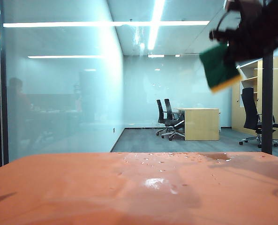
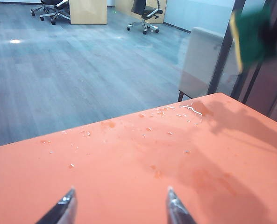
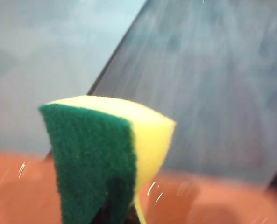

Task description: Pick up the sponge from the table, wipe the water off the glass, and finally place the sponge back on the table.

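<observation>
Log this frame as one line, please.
phase: sponge being brought back to table | right hand: shut on sponge, upper right | left hand: open, over table | droplets on table

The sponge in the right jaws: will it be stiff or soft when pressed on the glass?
Probably soft: the sponge looks pinched where the right gripper clamps it. The thick yellow foam suggests it is light. Its green scouring face likely grips the glass rather than sliding.

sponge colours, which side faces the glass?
Sponge: dark green scouring face, yellow foam behind. Which side faces the glass can't be told. Best in right wrist view, held in the right hand.
</observation>
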